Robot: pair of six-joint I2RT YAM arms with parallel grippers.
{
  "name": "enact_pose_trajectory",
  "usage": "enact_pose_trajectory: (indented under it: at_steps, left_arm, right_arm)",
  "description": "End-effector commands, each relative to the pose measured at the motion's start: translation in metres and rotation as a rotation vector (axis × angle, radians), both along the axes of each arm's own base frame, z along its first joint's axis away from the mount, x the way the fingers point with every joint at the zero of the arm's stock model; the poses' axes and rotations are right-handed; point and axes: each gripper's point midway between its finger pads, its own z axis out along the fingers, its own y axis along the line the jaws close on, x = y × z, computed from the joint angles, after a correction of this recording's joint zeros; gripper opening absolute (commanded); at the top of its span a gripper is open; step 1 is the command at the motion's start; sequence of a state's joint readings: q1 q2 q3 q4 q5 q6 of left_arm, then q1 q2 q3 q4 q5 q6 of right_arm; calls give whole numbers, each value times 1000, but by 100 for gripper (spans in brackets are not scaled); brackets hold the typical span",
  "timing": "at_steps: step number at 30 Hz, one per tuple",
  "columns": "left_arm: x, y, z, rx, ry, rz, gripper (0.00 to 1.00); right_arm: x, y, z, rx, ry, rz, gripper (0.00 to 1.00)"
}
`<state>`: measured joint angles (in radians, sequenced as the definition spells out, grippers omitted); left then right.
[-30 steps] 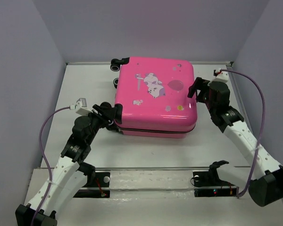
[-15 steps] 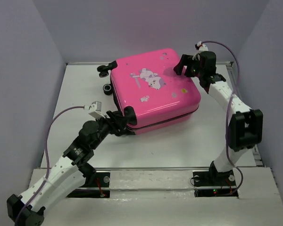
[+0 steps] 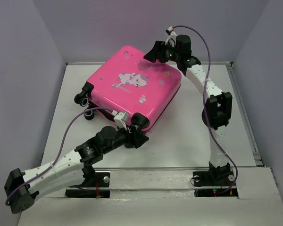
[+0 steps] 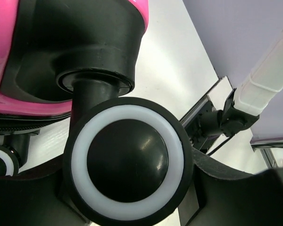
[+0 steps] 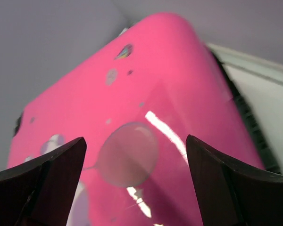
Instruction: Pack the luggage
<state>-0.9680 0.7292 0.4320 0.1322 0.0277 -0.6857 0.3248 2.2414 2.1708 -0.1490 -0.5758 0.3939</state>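
Luggage [image 3: 132, 89] closed, skewed on table [image 3: 188, 136], centre toward 12 o'clock. Left claw [image 3: 137, 132] clamped on caster wheel [image 4: 127, 165] at its 6 o'clock corner; right claw [image 5: 134, 179] spread, empty, above 1 o'clock corner. Step, likely: positioning the luggage — next needs caster wheel released, then opening.

The luggage [image 3: 132, 89] is seen as smooth, glossy hard plastic with bright highlights. Its wheel [image 4: 127, 165], lower centre, is moulded in sleek black plastic, ringed white. The bench [image 3: 188, 141] is finished matt white.
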Motion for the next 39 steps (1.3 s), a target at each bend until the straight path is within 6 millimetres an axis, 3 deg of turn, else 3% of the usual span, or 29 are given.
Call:
enact_pose_trajectory:
  at_steps: [1, 2, 3, 4, 5, 6, 7, 8, 9, 11, 12, 13, 14, 15, 16, 18, 19, 23, 25, 26, 33, 39]
  left_arm:
    - [11, -22, 53, -113, -156, -44, 6]
    - [12, -23, 56, -113, -162, -45, 6]
    - [16, -25, 64, -117, -177, -34, 6]
    - [18, -26, 66, -117, -184, -30, 6]
    - [21, -27, 71, -123, -194, -20, 6]
    - [24, -29, 75, -121, -204, -13, 6]
    - [26, -29, 78, -122, -207, -9, 6]
    - [28, -30, 82, -127, -212, -1, 6]
    - [30, -30, 87, -132, -219, 7, 6]
    - [35, -28, 93, -134, -231, 37, 6]
    - [37, -28, 99, -143, -239, 45, 6]
    - [38, -28, 101, -138, -242, 47, 6]
    - [39, -28, 104, -141, -248, 52, 6]
    - [41, -27, 109, -141, -255, 59, 6]
    - [41, -27, 110, -142, -256, 59, 6]
    - [42, -28, 113, -144, -258, 62, 6]
    - [42, -28, 114, -150, -256, 63, 6]
    - [41, -31, 122, -217, -234, 67, 6]
    - [39, -32, 126, -255, -216, 66, 6]
    - [38, -32, 129, -271, -217, 64, 6]
    - [33, -33, 147, -323, -219, 47, 6]
    - [33, -30, 146, -328, -214, 57, 6]
  right_arm:
    - [-110, 46, 79, 80, 55, 285, 93]
    - [-108, 45, 69, 63, 61, 276, 94]
    - [-123, 37, 100, 70, -5, 273, 94]
    - [-130, 32, 111, 56, -55, 273, 95]
    - [-138, 27, 107, 40, -53, 271, 96]
    - [-160, 16, 135, 35, -138, 271, 96]
    - [-171, 9, 140, 30, -162, 265, 96]
    - [-183, 8, 107, 0, -106, 265, 95]
    - [-210, -4, 140, 27, -226, 234, 92]
    - [-236, -16, 125, 38, -253, 213, 68]
    - [-246, -24, 113, 41, -252, 191, 50]
    - [-266, -36, 87, 52, -248, 146, 20]
    - [-277, -40, 71, 59, -240, 129, 13]
    - [-282, -49, 20, 38, -180, 85, 10]
    - [-294, -59, 18, 65, -186, 57, 8]
    - [-305, -62, -7, 83, -172, 48, 8]
    - [-317, -62, -45, 62, -114, 69, 14]
    - [-333, -41, -102, -30, -59, 149, 48]
    - [-328, -33, -110, -59, -90, 138, 60]
    - [-325, -29, -122, -78, -76, 139, 61]
    - [-309, -2, -117, -8, -188, 152, 62]
    - [-301, 14, -131, -20, -198, 169, 61]
